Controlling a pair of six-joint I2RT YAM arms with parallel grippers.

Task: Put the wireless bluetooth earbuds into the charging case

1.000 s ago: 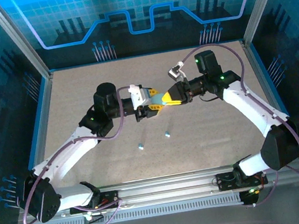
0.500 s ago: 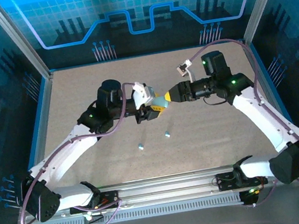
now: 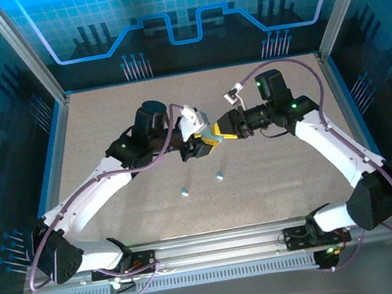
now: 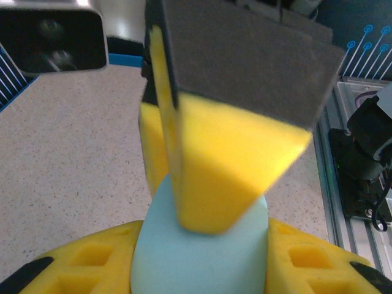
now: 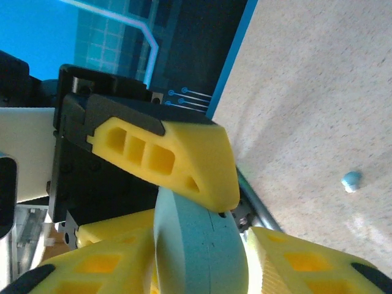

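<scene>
Left gripper (image 3: 200, 146) is clamped on a light blue, pebble-shaped charging case (image 4: 199, 254). In the left wrist view its two yellow fingers (image 4: 122, 236) sit tight against the case's flanks at 9 and 3 o'clock, and the case stands up between them.

Right gripper (image 3: 220, 132) meets it nose to nose, a little toward 12 o'clock from the middle of the speckled table (image 3: 104, 132). It comes in from 3 o'clock, while the left one reaches in from 9 o'clock. In the right wrist view the same case lies between the right gripper's own yellow fingers (image 5: 294, 251), one on each side and very close to it. Whether they press on it or stand just clear, I cannot tell. One finger of the left gripper lies across the top of the case in that view.

Two small light blue earbuds lie loose on the table, apart from the case and outside it. From the meeting grippers, one earbud (image 3: 219, 176) is at about 6 o'clock. The other earbud (image 3: 185, 191) is at about 7 o'clock, slightly nearer the arm bases. The right wrist view catches one of them as a small blue blob on bare tabletop at 3 o'clock.
</scene>
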